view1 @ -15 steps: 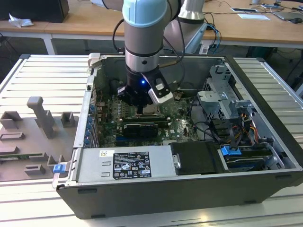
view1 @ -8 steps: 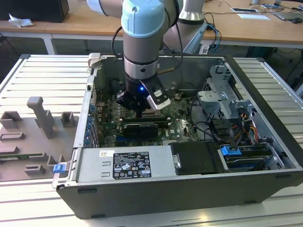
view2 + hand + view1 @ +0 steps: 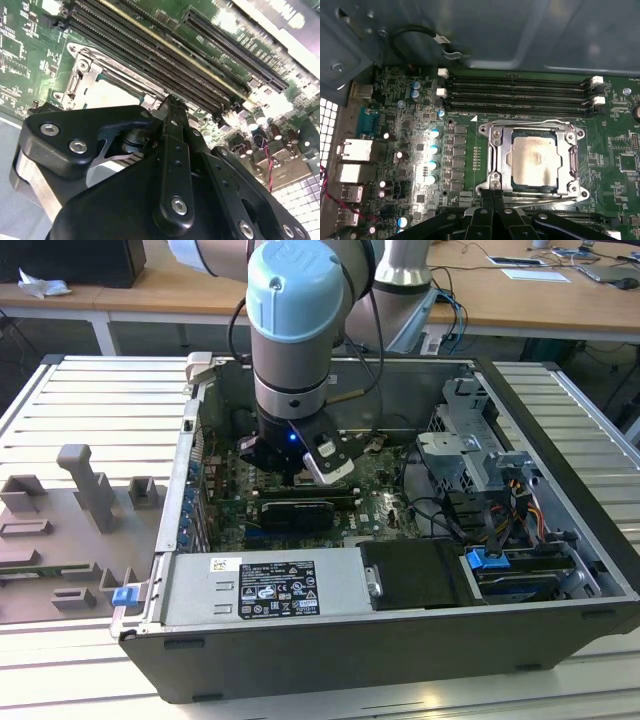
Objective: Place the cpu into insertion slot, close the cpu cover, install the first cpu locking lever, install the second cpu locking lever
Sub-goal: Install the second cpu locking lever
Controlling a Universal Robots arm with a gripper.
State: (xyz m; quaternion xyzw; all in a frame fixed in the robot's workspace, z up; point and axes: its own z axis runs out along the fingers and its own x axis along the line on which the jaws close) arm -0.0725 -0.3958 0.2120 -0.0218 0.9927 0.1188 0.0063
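The cpu (image 3: 535,159) lies flat in the insertion slot (image 3: 485,131) on the green motherboard (image 3: 410,130), its pale metal top showing through the window of the cpu cover (image 3: 573,161). The silvery cover lies down over it. A thin wire lever (image 3: 530,121) runs along the socket's side by the memory slots, and another (image 3: 545,198) along the side nearest my fingers. My gripper (image 3: 493,189) is shut, its black tips together at the socket's edge. The second wrist view has the gripper (image 3: 170,102) beside the cpu (image 3: 111,93). In the exterior view the gripper (image 3: 300,468) reaches down inside the computer case.
Long black memory slots (image 3: 520,92) lie just beyond the socket. The case wall (image 3: 530,35) and a looped black cable (image 3: 415,37) stand behind them. A power supply (image 3: 260,585) and a drive cage (image 3: 470,450) crowd the case. Grey fixtures (image 3: 90,490) sit on the exterior view's left.
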